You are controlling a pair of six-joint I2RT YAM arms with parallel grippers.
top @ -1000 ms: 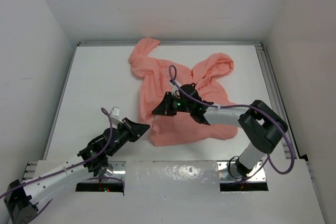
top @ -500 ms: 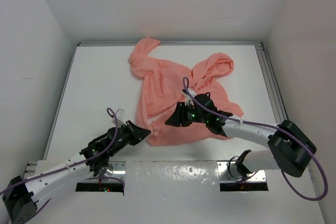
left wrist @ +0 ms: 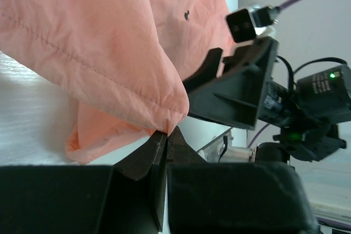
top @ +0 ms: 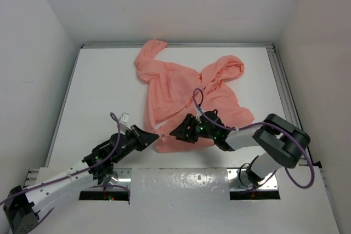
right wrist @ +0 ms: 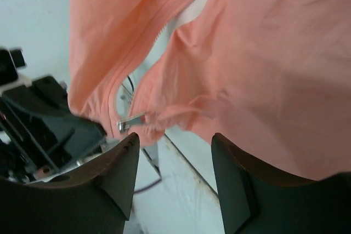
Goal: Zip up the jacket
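Left fingers (left wrist: 143, 160) seemingly pinch the jacket (top: 178, 83) hem; right fingers (right wrist: 117, 173) spread open over its zipper (right wrist: 130, 123).

You have small white print on the right arm's black motor housing and a small dark logo on the jacket in the left wrist view. The small white piece (top: 122, 117) by the cable near the left edge of the table is too small to tell whether it carries print.
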